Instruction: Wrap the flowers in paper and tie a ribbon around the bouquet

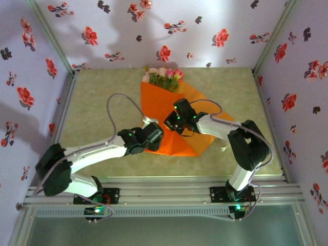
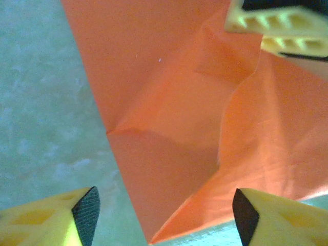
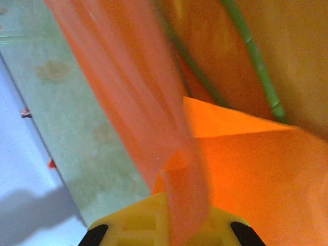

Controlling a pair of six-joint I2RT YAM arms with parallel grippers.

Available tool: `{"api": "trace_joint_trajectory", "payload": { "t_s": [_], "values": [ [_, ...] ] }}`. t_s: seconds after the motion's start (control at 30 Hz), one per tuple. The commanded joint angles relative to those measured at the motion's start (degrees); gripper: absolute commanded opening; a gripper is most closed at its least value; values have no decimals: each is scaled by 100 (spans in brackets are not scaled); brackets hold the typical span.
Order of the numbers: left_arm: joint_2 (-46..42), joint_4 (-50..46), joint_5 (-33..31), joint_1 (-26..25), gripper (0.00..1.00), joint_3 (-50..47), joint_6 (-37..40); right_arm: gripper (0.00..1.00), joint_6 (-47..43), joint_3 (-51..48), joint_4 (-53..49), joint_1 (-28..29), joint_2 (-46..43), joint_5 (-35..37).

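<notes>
Right claw [image 1: 171, 122] pinches a raised flap of the paper [image 1: 159, 102], with the flowers [image 1: 163, 74] poking out at 12 o'clock. Left claw [image 2: 164, 210], spread wide above the 7 o'clock edge, should pin it to the counter [image 1: 92, 102] during folding.

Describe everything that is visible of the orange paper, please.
The paper is a thin, bright orange sheet, smooth and slightly glossy. It lies on the table under the flowers, whose blooms stick out past its far edge. It is creased and partly folded, but not yet rolled into a cone. The right gripper pinches one fold and holds it raised near the green stems. The left gripper hangs open over the near corner.
</notes>
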Motion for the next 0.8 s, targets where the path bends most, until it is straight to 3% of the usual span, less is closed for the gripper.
{"api": "trace_joint_trajectory", "payload": {
  "t_s": [0.0,0.13,0.33,0.53,0.77],
  "values": [
    [-380,-82,837,373,72,-190,-858,0,-503,236,-530,-106,217,-255],
    [-353,547,1997,1078,63,-675,-1510,0,-701,346,-656,-176,340,-338],
    [-298,1489,2944,1856,59,-1300,-2318,0,-836,388,-789,-221,354,-375],
    [-15,1678,3393,2023,55,-1500,-2836,0,-834,205,-707,-261,349,-392],
    [-23,1955,3457,2023,54,-1794,-3069,0,-932,76,-673,-442,370,-447]
  ]
}}
